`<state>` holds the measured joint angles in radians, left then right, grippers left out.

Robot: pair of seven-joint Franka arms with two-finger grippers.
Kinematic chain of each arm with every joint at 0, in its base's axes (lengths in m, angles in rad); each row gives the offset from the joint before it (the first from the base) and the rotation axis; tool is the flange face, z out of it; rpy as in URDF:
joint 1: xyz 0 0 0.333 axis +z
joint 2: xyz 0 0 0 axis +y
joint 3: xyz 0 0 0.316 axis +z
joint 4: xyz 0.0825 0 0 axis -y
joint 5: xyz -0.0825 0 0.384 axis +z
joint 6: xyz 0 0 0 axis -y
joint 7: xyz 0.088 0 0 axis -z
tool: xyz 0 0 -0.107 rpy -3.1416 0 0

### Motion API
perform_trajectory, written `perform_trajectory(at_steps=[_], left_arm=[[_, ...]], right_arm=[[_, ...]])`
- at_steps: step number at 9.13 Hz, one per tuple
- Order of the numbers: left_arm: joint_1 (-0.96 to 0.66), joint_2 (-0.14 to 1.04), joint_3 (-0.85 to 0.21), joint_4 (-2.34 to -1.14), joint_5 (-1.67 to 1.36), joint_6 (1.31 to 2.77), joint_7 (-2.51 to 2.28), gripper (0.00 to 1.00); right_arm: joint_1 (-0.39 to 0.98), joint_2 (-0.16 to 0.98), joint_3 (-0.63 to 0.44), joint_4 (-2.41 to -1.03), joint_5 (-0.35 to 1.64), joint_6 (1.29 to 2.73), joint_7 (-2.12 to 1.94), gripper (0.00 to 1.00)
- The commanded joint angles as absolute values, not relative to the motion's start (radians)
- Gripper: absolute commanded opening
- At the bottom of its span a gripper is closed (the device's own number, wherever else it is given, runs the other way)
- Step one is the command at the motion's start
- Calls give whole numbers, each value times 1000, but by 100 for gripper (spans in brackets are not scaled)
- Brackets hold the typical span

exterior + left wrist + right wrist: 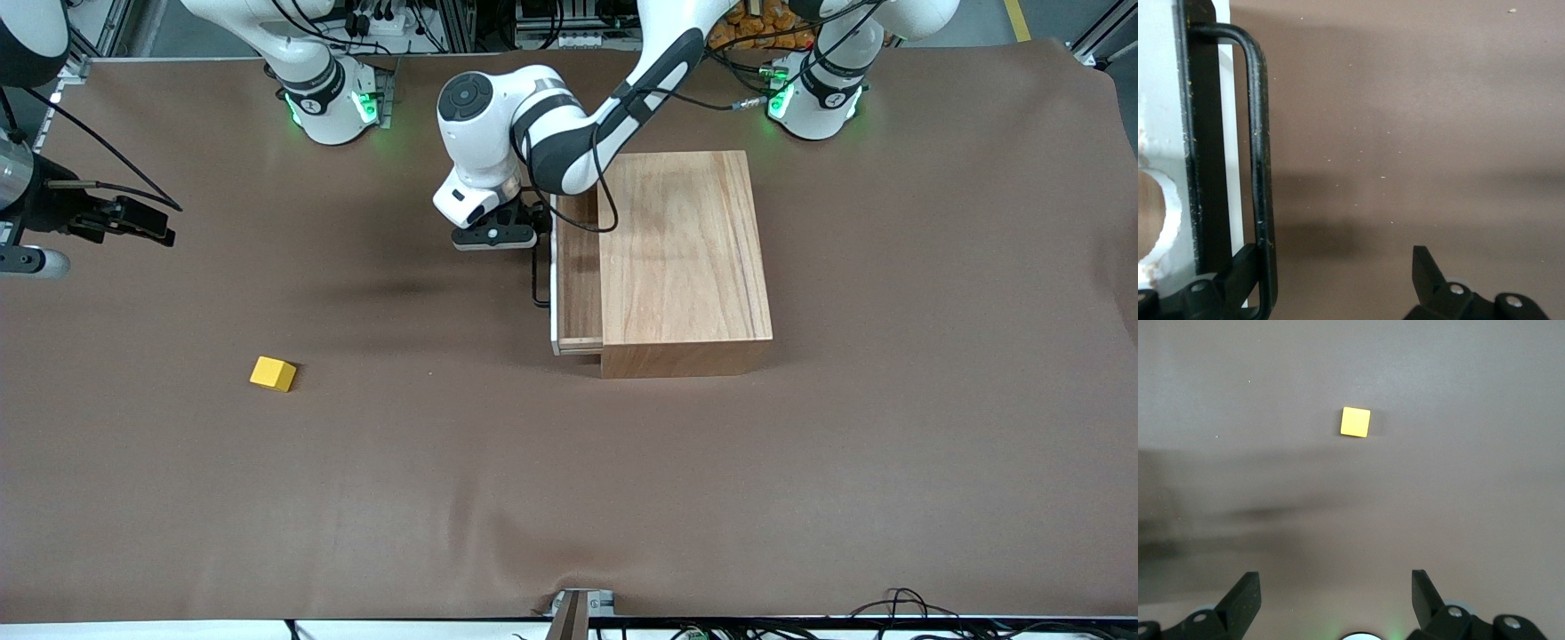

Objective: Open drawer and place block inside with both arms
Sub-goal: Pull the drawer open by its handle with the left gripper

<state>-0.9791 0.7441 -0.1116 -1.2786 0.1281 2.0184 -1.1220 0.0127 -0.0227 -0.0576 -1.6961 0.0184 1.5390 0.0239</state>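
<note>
The wooden box (pixel 680 262) stands mid-table, and its drawer (pixel 578 276) is slid partly out toward the right arm's end. The thin black wire handle (pixel 536 277) shows in the left wrist view (pixel 1258 160) on the white drawer front (pixel 1158 133). My left gripper (pixel 511 233) (pixel 1338 273) is open and straddles the handle bar. One finger (pixel 1238 273) sits between the bar and the drawer front; the other finger (pixel 1426 270) is outside. The yellow block (pixel 273 373) (pixel 1355 422) lies on the mat toward the right arm's end. My right gripper (pixel 133 220) (pixel 1335 593) is open and empty, high over the mat.
A brown mat (pixel 569 498) covers the table. Both green-lit bases (pixel 333 102) (pixel 818 98) stand along the table's robot side. Cables (pixel 889 609) lie at the edge nearest the front camera.
</note>
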Motion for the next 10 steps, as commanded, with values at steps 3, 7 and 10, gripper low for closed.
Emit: perform_trajectory(at_steps=[3,7,10], left_arm=[[-1002,770,-112,-1247,112,2111,-1137,100],[-1009,765,-146,-1247,112,2161,-1138,100],[-1003,736,-152,-1247,95,2163,-1138,100]], right_arm=[[6,-41,-51,-1709,18,1534,14,100],[6,-41,-51,-1709,18,1534,15,100],[6,-38,-51,-1710,18,1534,14,100]])
